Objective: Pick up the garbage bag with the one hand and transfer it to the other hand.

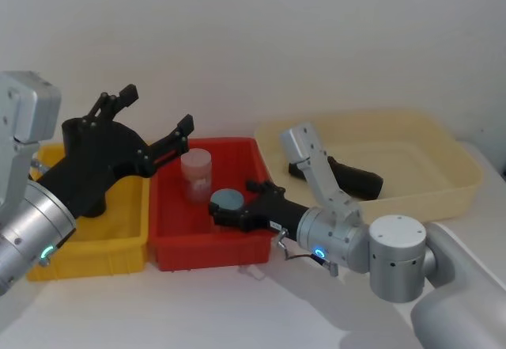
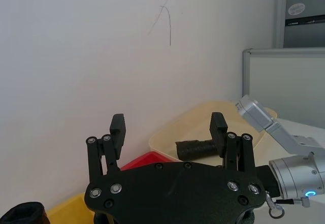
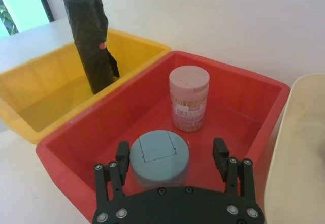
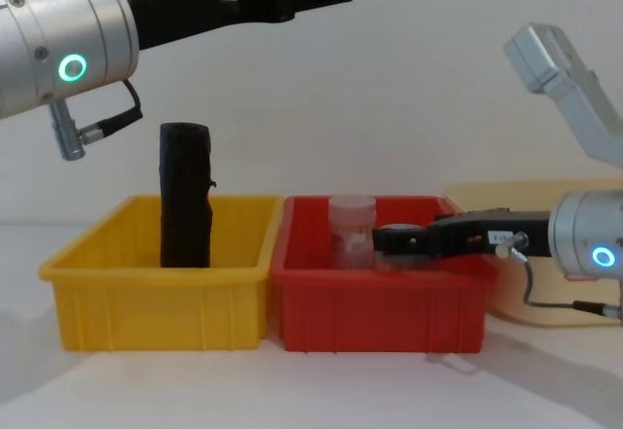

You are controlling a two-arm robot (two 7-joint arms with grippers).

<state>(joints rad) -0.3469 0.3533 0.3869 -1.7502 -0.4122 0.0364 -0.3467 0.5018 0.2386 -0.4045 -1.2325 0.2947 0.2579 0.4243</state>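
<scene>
White table, nothing picked yet: garbage bag upright in yellow bin at left edge, left gripper spread empty above, right gripper spread over red bin.

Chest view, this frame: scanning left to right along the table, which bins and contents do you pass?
yellow bin → garbage bag standing upright in it → red bin → clear pink-lidded jar inside it → right gripper, open, reaching over the red bin → cream tray
</scene>
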